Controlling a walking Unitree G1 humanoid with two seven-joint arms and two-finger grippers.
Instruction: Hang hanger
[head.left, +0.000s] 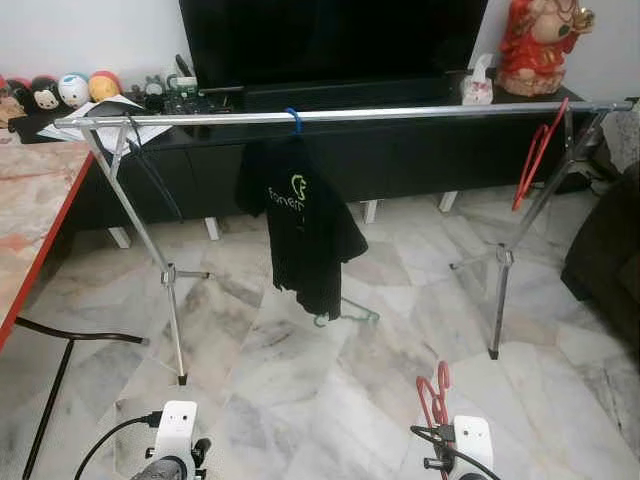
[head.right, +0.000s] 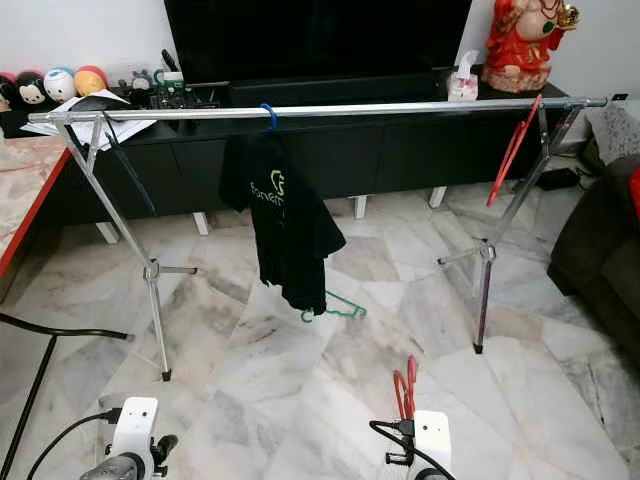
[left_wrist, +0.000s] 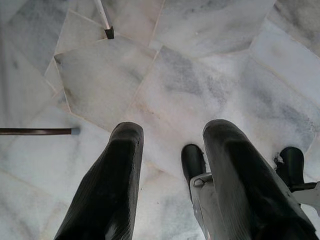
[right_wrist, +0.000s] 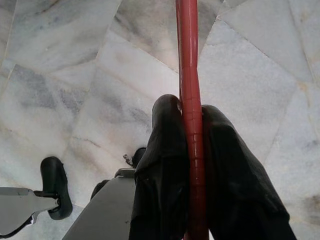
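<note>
A silver drying rail (head.left: 420, 112) spans the room on two tripod stands. On it hang a black shirt (head.left: 300, 225) on a blue hanger and, at the right end, a bare red hanger (head.left: 535, 150). My right gripper (right_wrist: 189, 107) is low at the bottom right and shut on another red hanger (head.left: 435, 392), whose bar runs between its fingers (right_wrist: 167, 150). Low at the bottom left, my left gripper (left_wrist: 170, 132) is open with nothing in it, above the marble floor. A green hanger (head.left: 350, 315) lies on the floor under the shirt.
A black TV cabinet (head.left: 400, 160) stands behind the rail, a red-edged marble table (head.left: 30, 210) at the left, a dark sofa (head.left: 610, 260) at the right. A dark metal leg stands on the floor at the left. The rack's feet (head.left: 182, 380) rest on the marble.
</note>
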